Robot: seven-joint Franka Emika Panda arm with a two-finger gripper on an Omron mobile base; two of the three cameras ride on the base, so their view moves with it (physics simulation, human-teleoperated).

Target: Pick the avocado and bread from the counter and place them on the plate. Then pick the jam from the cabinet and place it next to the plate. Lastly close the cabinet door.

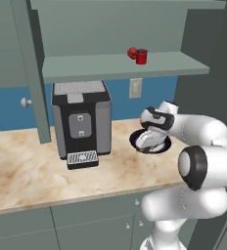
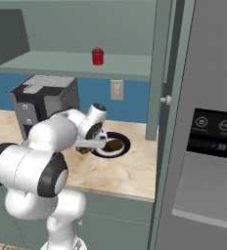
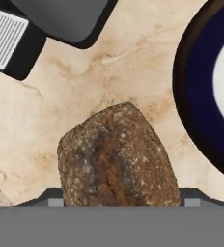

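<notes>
The bread (image 3: 116, 159), a rough dark brown speckled lump, sits between my fingertips in the hand view, with my gripper (image 3: 123, 200) shut on it just over the marble counter. The plate (image 3: 203, 101), with its navy rim and white ring, lies right beside it. From the right base view my gripper (image 2: 86, 146) hangs at the plate's (image 2: 123, 151) left edge, and the olive-brown avocado (image 2: 114, 144) lies on the plate. The red jam (image 1: 142, 56) jar stands on the open cabinet's shelf, jam (image 2: 98, 56). An open cabinet door (image 2: 158, 68) with a pale knob stands edge-on to the right.
A black and grey coffee machine (image 1: 81, 122) stands on the counter left of the plate. A small red ball (image 1: 132, 52) rests against the jar. Another open door (image 1: 33, 73) stands left of the machine. A tall fridge (image 2: 211, 136) bounds the counter's right end.
</notes>
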